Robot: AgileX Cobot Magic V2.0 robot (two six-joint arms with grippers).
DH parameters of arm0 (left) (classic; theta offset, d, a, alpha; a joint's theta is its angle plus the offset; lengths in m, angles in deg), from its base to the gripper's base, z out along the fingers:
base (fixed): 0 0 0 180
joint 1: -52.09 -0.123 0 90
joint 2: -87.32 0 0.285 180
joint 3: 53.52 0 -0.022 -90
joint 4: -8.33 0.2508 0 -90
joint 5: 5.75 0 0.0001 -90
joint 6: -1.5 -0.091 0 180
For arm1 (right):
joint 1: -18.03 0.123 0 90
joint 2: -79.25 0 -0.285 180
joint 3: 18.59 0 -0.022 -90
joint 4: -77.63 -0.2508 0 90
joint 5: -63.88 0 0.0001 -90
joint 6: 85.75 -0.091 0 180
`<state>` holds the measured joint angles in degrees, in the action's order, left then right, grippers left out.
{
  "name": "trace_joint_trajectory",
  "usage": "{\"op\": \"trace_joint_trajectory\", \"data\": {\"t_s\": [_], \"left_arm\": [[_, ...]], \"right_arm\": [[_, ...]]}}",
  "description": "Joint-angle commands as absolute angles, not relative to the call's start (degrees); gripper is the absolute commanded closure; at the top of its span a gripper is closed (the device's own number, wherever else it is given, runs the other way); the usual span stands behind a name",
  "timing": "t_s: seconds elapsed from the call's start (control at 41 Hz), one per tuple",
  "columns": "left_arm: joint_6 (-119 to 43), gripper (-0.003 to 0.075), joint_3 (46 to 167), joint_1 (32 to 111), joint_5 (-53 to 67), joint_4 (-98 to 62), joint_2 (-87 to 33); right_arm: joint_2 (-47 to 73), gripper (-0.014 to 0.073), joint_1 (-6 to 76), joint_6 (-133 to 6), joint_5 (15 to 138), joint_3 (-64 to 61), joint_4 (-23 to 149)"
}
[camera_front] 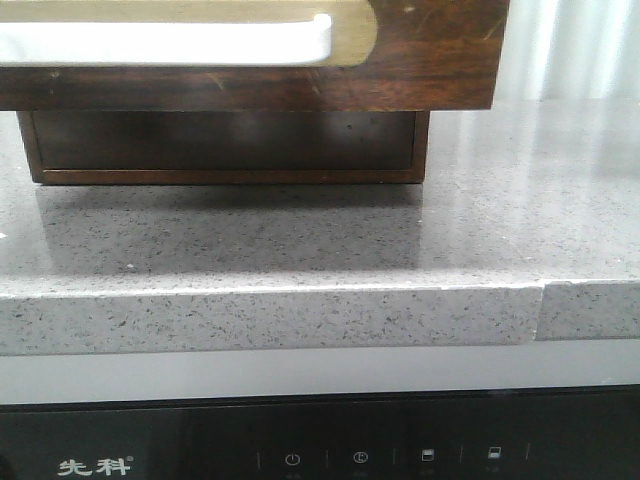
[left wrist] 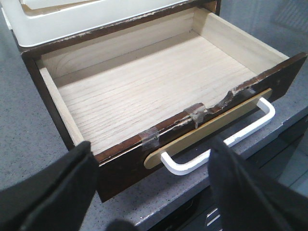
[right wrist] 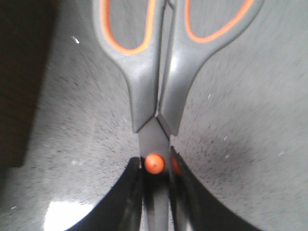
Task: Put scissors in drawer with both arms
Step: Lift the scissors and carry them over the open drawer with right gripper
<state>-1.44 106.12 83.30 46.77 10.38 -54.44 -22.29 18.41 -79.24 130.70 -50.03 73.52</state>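
In the left wrist view the drawer (left wrist: pixel 144 91) stands pulled out, its pale wood inside empty, its dark brown front bearing a white bar handle (left wrist: pixel 226 139). My left gripper (left wrist: pixel 151 192) is open just in front of that handle, holding nothing. In the right wrist view my right gripper (right wrist: pixel 155 192) is shut on the blades of the scissors (right wrist: pixel 154 72) just below the orange pivot; the grey handles with orange-lined loops point away over the grey counter. In the front view only the drawer front (camera_front: pixel 420 60) with its handle (camera_front: pixel 170 42) shows, and neither arm appears.
The cabinet (camera_front: pixel 220 145) sits on a speckled grey stone counter (camera_front: pixel 300 250) whose front edge drops to a black appliance panel (camera_front: pixel 320 445). A white tray (left wrist: pixel 91 17) lies on top of the cabinet. A dark shape (right wrist: pixel 21 72) stands beside the scissors.
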Motion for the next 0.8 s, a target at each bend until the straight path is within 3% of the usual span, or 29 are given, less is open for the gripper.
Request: {"op": "trace_joint_trajectory", "data": {"t_s": [0.0,0.317,0.78], "left_arm": [[-1.4,0.0249,108.1,83.8,42.2,10.1,-54.1],[-1.4,0.0249,108.1,83.8,42.2,10.1,-54.1],[-1.4,0.0249,108.1,83.8,42.2,10.1,-54.1]], "right_arm": [[-14.7,0.0596,20.2,-76.4,125.9,-51.7,72.8],[-5.5,0.0596,31.3,-66.3,122.1,-51.7,70.5],[-9.3,0.0596,49.4,-38.3,123.8,-51.6,53.3]]}}
